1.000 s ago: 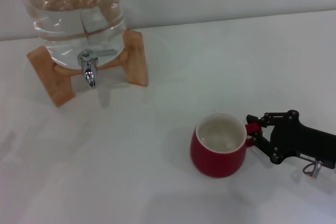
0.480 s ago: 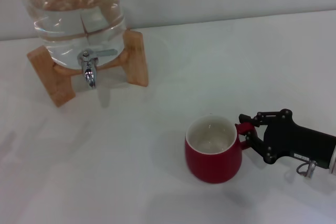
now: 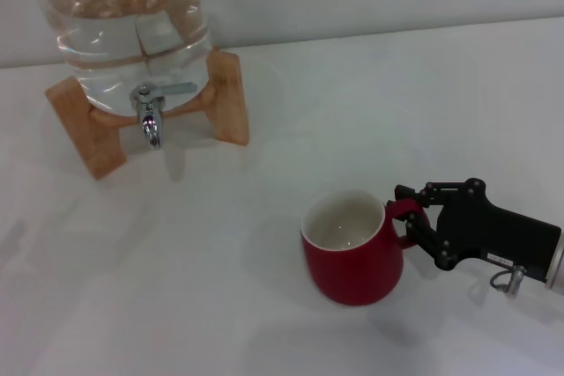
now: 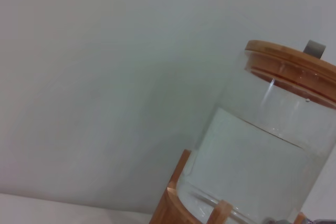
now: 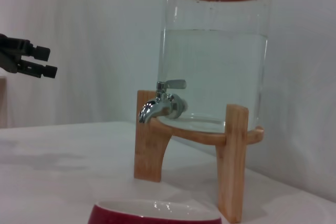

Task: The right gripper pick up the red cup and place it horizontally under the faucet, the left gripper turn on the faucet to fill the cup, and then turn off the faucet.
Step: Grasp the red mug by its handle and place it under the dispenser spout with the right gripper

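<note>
We hold the squat, rounded, dark red ceramic cup (image 3: 351, 257) with our right gripper (image 3: 408, 215), a black two-fingered claw of angular matte links whose fingers are clamped on the cup's red loop handle from the right. The cup stands upright with its glossy white inside facing up, its smooth glazed wall catching a soft sheen; whether its base touches the plain white tabletop (image 3: 397, 94) or sits just above it we cannot tell. From our right wrist only the cup's red rim with its white lip shows at the lower edge (image 5: 157, 212). Well apart from the cup, toward the far left of the table, the small shiny chrome faucet (image 3: 150, 116) points its curved spout downward, its flat metal lever (image 3: 172, 90) lying level and pointing to the right. It is fitted low on a clear, round glass water jar (image 3: 123, 24) holding water, capped by a wooden lid (image 4: 291, 61) and cradled in a light wooden stand (image 3: 227, 99) with splayed, flat legs. Our left gripper (image 5: 26, 60), with black blocky fingertips, hangs in the air off to the left of the jar, apart from the faucet; it is parted.
</note>
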`<state>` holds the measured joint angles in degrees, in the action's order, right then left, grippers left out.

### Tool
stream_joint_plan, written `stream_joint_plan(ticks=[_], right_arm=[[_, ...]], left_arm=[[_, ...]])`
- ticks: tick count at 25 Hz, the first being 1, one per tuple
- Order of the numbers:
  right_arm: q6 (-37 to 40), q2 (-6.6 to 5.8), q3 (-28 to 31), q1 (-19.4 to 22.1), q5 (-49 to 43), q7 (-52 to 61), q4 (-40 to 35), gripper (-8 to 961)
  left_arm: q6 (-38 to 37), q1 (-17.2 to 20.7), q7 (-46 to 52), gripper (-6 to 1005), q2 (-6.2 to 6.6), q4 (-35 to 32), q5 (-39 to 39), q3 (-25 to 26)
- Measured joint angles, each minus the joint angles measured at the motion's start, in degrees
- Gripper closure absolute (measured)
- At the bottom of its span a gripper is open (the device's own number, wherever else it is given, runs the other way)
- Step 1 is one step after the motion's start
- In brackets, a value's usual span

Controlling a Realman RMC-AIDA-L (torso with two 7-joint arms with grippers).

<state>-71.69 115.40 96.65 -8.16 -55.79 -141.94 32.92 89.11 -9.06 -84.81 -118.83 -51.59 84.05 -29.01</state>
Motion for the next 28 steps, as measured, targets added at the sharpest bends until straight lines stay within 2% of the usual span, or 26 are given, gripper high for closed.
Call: stream_joint_plan(ticks=[7, 13, 28], right_arm=[[0.3, 0.00, -3.4, -1.4, 3.2, 0.0, -0.2, 797], [0.6, 0.00, -3.8, -2.4, 3.7, 0.0, -0.3, 798], [8.5, 0.00, -11.3, -7.5, 10.6, 0.0, -1.0, 797]], left_arm=[[0.0, -0.1, 0.0, 117, 0.00, 0.0, 0.0, 0.0], [0.0, -0.2, 0.0, 117, 0.00, 0.0, -0.2, 0.0], [0.2, -0.3, 0.0, 117, -0.07, 0.0, -0.2, 0.0]])
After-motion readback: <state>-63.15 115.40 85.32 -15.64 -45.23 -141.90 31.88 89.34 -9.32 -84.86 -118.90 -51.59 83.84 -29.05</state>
